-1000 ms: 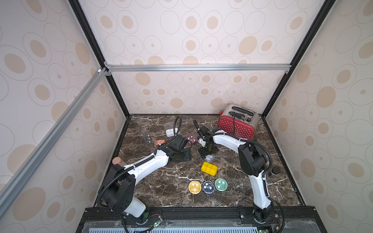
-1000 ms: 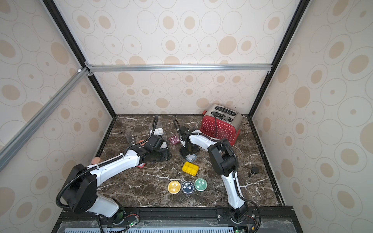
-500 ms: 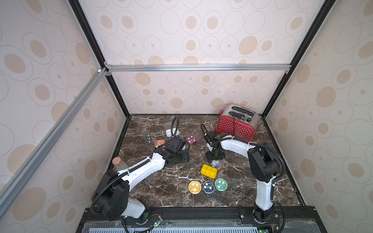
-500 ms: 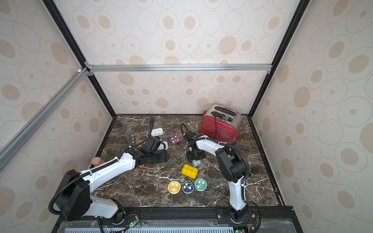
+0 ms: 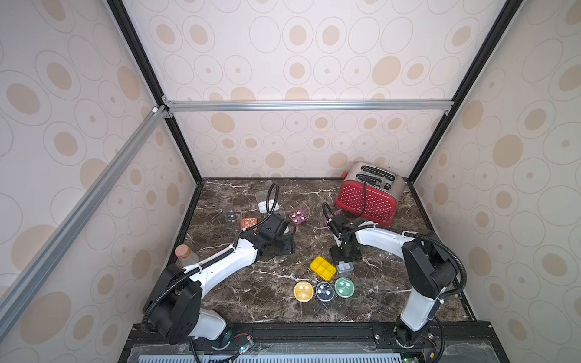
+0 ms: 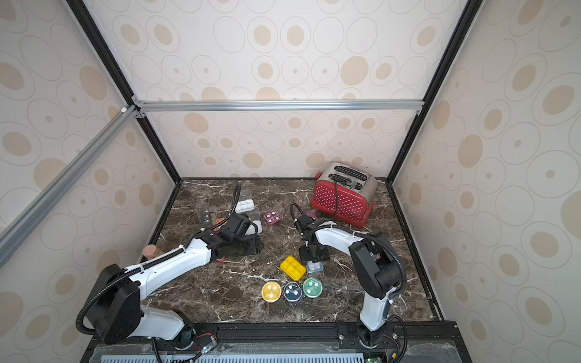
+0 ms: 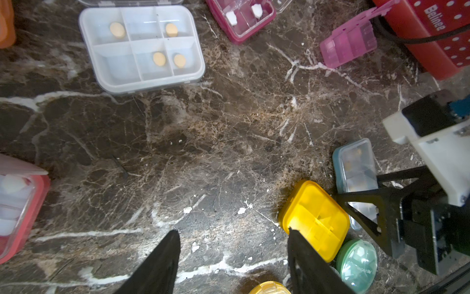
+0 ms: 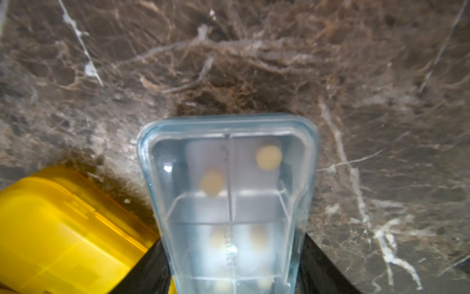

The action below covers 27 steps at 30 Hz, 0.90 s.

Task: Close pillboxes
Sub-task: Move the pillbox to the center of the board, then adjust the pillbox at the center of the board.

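Brown marble [image 5: 251, 301] underfoot, and with 12 o'clock as the back wall the action is just off centre toward 4 o'clock. There the right gripper [image 5: 344, 259] stands nose-down over the blue pillbox [image 8: 229, 183]. In the right wrist view its 2 black fingers [image 8: 323, 275] sit hard against the box's long sides, so I call that a grip, not a hover. The clear lid looks flat over the tan pills, so I judge this one shut and meant to sit here. It lies just beside the yellow pillbox [image 5: 323, 268], with the 3 round pillboxes [image 5: 324, 291] in a row at 6 o'clock, a tidy finished pile by my guess. The left gripper [image 7: 232, 231] hangs over bare stone on the 9 o'clock side of centre, fingers spread wide with nothing between them, free for the next job. That job looks to be at 11 o'clock, where the white pillbox [image 7: 142, 48] lies with its 6 compartments exposed. The magenta pillbox [image 7: 241, 17] at 12 is likewise open, and a pink pillbox [image 7: 348, 43] sits lid-up just beside the red toaster [image 5: 367, 198] at 1 o'clock.
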Tool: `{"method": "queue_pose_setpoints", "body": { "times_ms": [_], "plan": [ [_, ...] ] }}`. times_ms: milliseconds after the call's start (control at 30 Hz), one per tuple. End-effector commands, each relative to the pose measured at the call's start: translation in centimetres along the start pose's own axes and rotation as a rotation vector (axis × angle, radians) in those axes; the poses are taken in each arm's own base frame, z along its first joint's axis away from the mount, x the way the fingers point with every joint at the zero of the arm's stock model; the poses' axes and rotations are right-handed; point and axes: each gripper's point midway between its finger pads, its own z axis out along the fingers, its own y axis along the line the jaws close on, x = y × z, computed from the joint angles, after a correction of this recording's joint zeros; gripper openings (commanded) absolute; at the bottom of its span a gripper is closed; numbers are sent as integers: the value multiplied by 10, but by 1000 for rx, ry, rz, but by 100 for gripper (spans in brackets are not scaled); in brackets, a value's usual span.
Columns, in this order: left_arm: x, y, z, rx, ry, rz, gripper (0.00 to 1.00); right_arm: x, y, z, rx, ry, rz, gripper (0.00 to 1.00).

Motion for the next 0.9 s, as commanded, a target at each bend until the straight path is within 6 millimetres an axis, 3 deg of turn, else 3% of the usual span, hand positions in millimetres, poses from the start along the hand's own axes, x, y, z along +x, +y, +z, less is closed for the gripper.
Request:
{"method": "queue_pose_setpoints", "body": {
  "times_ms": [0,233,400,500,667,867],
  "plan": [
    [0,-1,-3,-1,-11,14,67,13,2,-5,-12,25,80,70],
    [5,1,-9,-23,32,61,69,7,-13,-42,91,-21,-18,96],
    [3,2,-18,-19,17,70,70,2,20,-66,126,-75,-158,97],
    [8,7,-21,-34,22,75,70,4,50,-64,137,-79,-215,92],
    [15,22,-28,-81,21,76,70,13,109,-55,65,-71,-283,71],
    [23,69,-44,-167,16,5,69,18,139,-33,12,-33,-261,47]
  ]
}}
